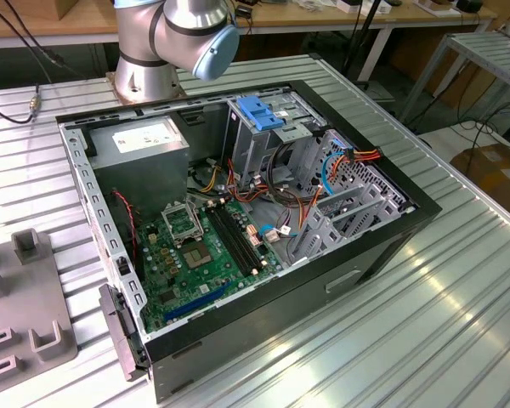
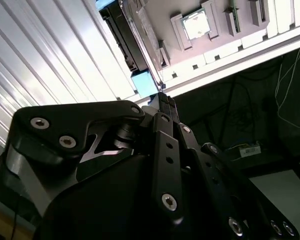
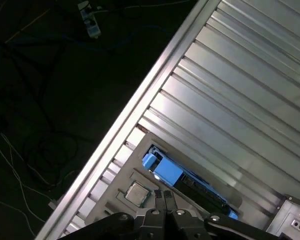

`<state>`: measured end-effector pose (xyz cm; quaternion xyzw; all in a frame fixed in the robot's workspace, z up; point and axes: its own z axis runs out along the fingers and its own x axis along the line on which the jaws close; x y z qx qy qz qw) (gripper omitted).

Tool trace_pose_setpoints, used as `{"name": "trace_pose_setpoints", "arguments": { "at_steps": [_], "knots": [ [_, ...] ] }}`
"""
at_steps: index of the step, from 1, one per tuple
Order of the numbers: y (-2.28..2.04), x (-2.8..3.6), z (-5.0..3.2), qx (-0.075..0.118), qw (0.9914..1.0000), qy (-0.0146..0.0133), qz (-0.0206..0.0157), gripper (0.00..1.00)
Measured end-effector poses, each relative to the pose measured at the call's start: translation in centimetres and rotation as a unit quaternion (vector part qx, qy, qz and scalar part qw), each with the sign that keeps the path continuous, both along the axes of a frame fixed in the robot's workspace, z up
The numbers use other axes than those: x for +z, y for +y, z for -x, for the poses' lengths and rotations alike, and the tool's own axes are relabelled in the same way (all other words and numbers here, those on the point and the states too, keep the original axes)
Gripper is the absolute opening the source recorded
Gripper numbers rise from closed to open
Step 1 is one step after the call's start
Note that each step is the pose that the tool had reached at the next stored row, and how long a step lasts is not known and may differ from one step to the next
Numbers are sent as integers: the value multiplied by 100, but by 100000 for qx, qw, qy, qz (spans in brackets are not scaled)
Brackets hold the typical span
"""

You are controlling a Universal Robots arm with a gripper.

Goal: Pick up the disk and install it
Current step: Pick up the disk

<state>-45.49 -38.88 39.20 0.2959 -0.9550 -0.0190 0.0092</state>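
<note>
- Exterior view: the big ribbed silver metal tabletop (image 1: 425, 331) carries everything.
- A big black metal computer case (image 1: 382, 251) lies on its side on the tabletop with its cover off. Inside are a green board, coloured wires and a grey metal cage with a blue plastic latch (image 1: 262, 113) on top.
- The grey and light-blue robot arm (image 1: 174, 34) stands on the tabletop, just past the far side of the case in this view.
- A big grey metal power box (image 1: 140, 166) with a white label sits in the corner of the case nearest the arm.
- A flat grey plastic holder tray (image 1: 25, 336) lies on the tabletop at the exterior view's left, near the case. Both wrist views show it (image 3: 112, 202) (image 2: 215, 42) close to the edge of the tabletop.
- The black metal gripper (image 3: 163, 196) (image 2: 164, 100) hangs over this tray in both wrist views. Its jaws are closed tight together and hold nothing.
- The flat, thin disk (image 3: 182, 179) (image 2: 126, 42), dark on the side that shows and with bright blue plastic rails, stands on its thin edge in the tray. It is well below the tips of the jaws. The tips do not touch it.
- A small square silver chip (image 3: 136, 193) (image 2: 195, 24) lies flat in a pocket of the tray, just beside the disk.
</note>
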Motion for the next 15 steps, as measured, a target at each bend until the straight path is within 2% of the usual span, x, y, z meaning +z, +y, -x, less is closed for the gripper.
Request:
{"name": "trace_pose_setpoints", "arguments": {
  "at_steps": [4,10,13,15],
  "knots": [
    [0,0,0,2200,99976,1,-1,10],
    [0,0,0,4928,99878,1,-1,10],
    [0,0,0,6753,99772,-2,-2,10],
    [0,0,0,8285,99656,-2,-1,10]
  ]
}}
